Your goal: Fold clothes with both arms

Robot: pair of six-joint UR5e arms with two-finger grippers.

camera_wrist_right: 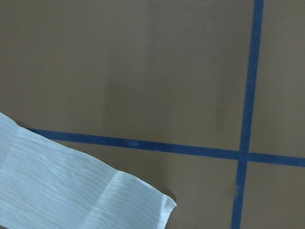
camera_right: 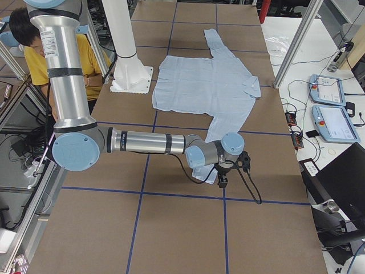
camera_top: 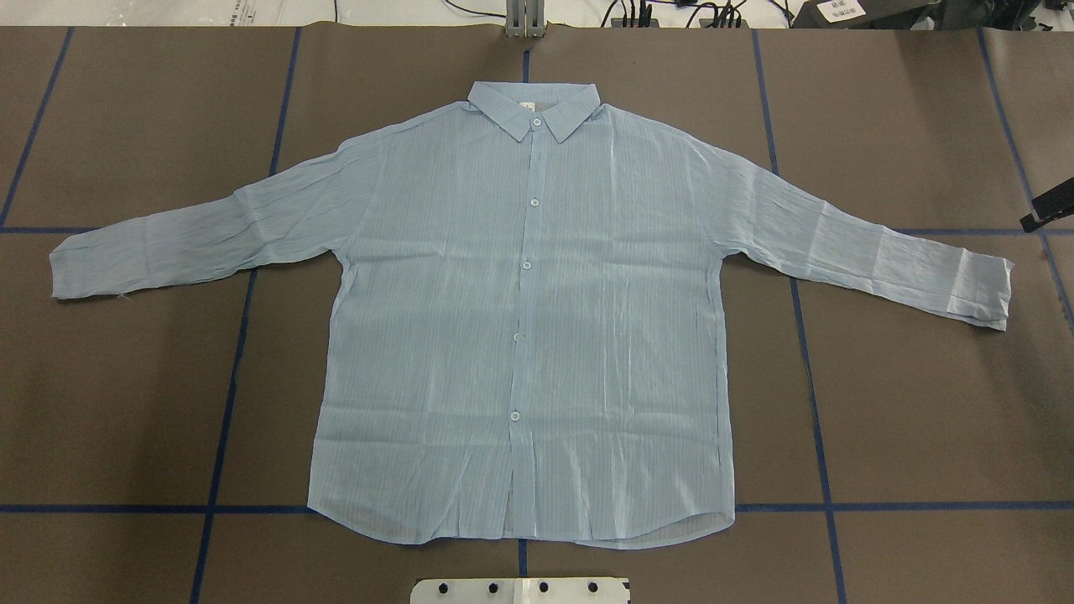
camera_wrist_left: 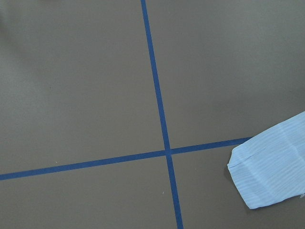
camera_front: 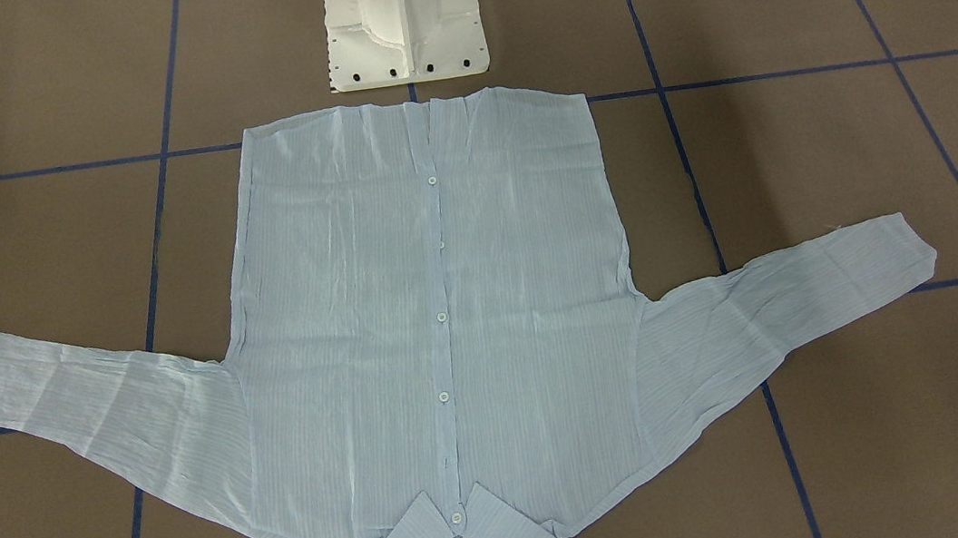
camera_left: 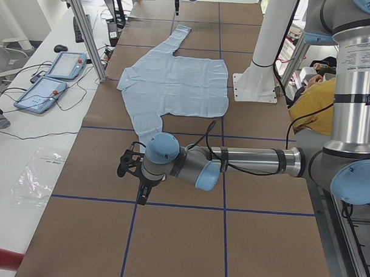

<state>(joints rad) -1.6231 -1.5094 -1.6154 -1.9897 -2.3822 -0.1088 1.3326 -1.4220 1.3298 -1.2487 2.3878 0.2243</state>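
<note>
Overhead exterior cam: shirt (camera_top: pixel 520 335) lies flat, front up, dead ctr on the brown table (camera_top: pixel 126 403). Collar (camera_top: pixel 534 105) sits at 12 o'clock, hem (camera_top: pixel 587 528) at 6, just short of the white pedestal (camera_top: pixel 520 591). White buttons (camera_top: pixel 527 265) run down the middle, placket shut. Fabric is crinkled w/ fine stripes. Sleeves are spread wide: left sleeve (camera_top: pixel 193 235) reaches out toward 9 o'clock, right sleeve (camera_top: pixel 856 239) toward 3, each sloping a bit from the shoulder. Blue tape lines (camera_top: pixel 243 335) grid the table & run under the cloth.

Over to the exterior left cam: left arm (camera_left: pixel 251 160) stretches low & level across the table. The left gripper (camera_left: pixel 135 176) points down just past the sleeve end, approx 6 o'clock of it in that view. Fingers wide or narrow? Can't tell from this side angle. Left wrist cam gives only table, a tape cross & the left cuff (camera_wrist_left: pixel 271 176) lying flat in the 4 o'clock corner.

Exterior right cam: right arm (camera_right: pixel 145 141) is in much the same pose, low & level. The right gripper (camera_right: pixel 223 174) hangs at the tip of the right sleeve, the wrist hiding part of the cloth there. Finger spread, again, can't tell. Right wrist cam: right cuff (camera_wrist_right: pixel 81 191) lies flat toward 7–8 o'clock, tape cross near 4.

Also in that side view: a person in a yellow top (camera_right: pixel 31 54) at 10 o'clock behind the arm, & two tablets (camera_right: pixel 331 105) on the white bench at 3 o'clock.
</note>
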